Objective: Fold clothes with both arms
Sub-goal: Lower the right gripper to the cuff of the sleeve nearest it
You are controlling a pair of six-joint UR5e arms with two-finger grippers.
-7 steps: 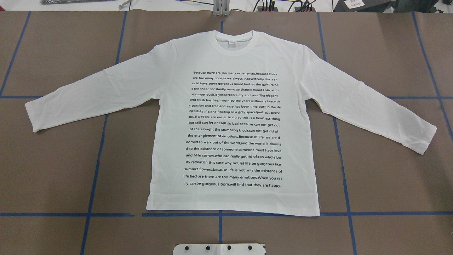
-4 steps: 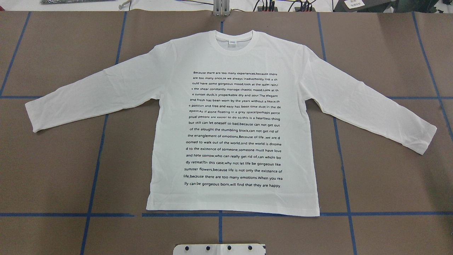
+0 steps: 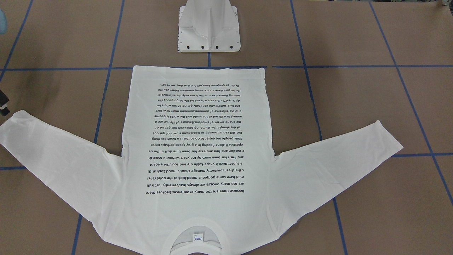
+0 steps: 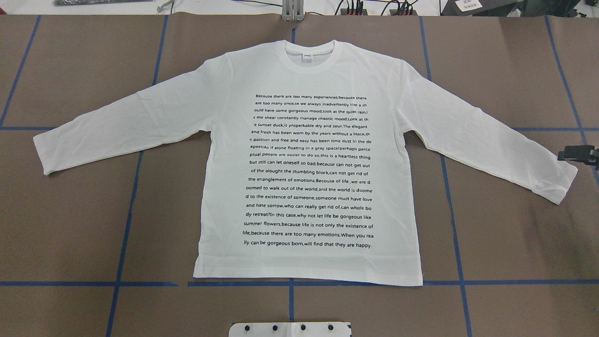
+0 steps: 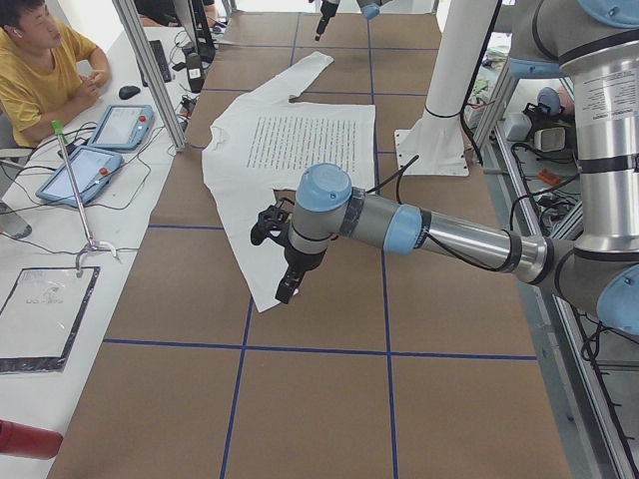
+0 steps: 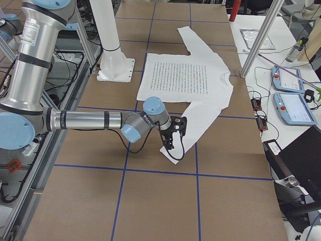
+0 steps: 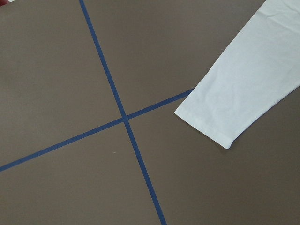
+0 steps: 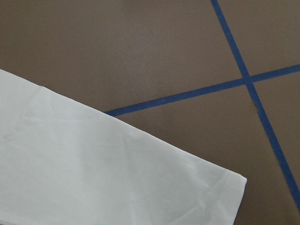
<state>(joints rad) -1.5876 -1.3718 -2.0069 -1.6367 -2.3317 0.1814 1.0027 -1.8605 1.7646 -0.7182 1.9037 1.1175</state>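
Note:
The white long-sleeved T-shirt (image 4: 224, 140) lies flat on the brown table, text face up, neck away from the robot, both sleeves spread out. It also shows in the front-facing view (image 3: 141, 198). My right gripper (image 4: 576, 153) pokes in at the right edge, just above the right sleeve's cuff (image 8: 93, 173). In the right side view it (image 6: 169, 145) hangs over that cuff. It is open. My left gripper (image 5: 285, 292) shows only in the left side view, by the left sleeve's cuff (image 7: 243, 84). It is open.
The white pedestal base (image 4: 290, 329) stands at the table's near edge, behind the shirt's hem. Blue tape lines (image 4: 126, 224) cross the table. An operator (image 5: 40, 70), tablets (image 5: 120, 125) and metal posts (image 5: 150, 70) are at the far side.
My right gripper's black tip has come into the overhead view at the right edge, by the right cuff. The shirt has not moved.

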